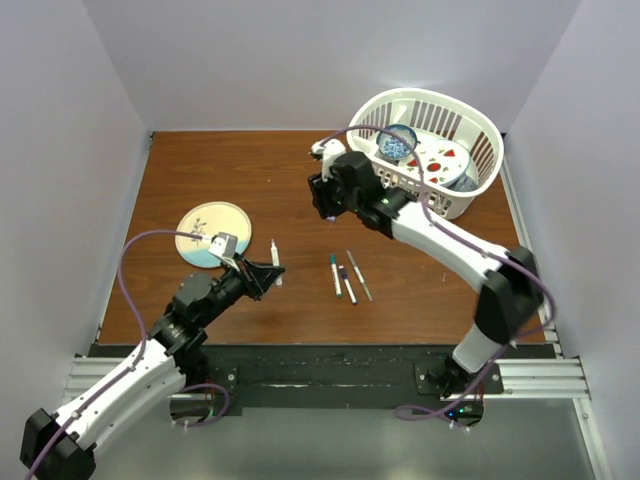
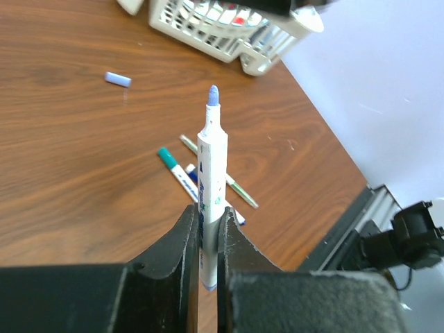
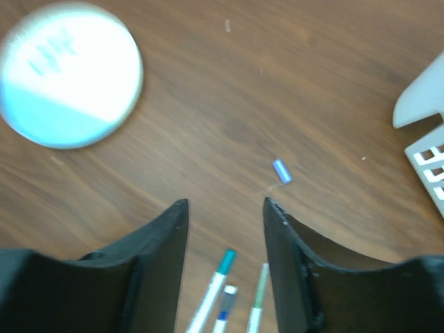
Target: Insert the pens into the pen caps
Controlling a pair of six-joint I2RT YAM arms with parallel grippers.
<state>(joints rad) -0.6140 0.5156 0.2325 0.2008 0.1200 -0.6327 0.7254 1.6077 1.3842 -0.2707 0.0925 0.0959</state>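
Brown wood-grain table [image 1: 250, 170] carries everything, with a white slotted basket [image 1: 480, 130] at its far right corner holding a few patterned dishes [image 1: 440, 160].

Well to the left of the basket and nearer the arm bases lies a round plate [image 1: 205, 225], cream above and pale blue below.

Just left of the basket's near corner hangs the right gripper [image 3: 225, 205]. Its jaws are spread apart, nothing is between them, and it looks at a slant down on the table.

Far left of the basket and closer to the bases, the left gripper [image 2: 206, 215] is clenched on a white pen [image 2: 211, 173]. The pen stands upright in the jaws with its lavender-blue tip uppermost and uncapped.

Between that held pen and the basket, on the near side, three loose pens [image 1: 346, 278] lie side by side on the wood. One has a teal end, the middle one is short with a blue and dark end, and the third is slim and greenish.

Smallest is a lavender cap [image 3: 280, 171], lying alone on its side left of the basket, below the right gripper and beyond its jaws, touching nothing.
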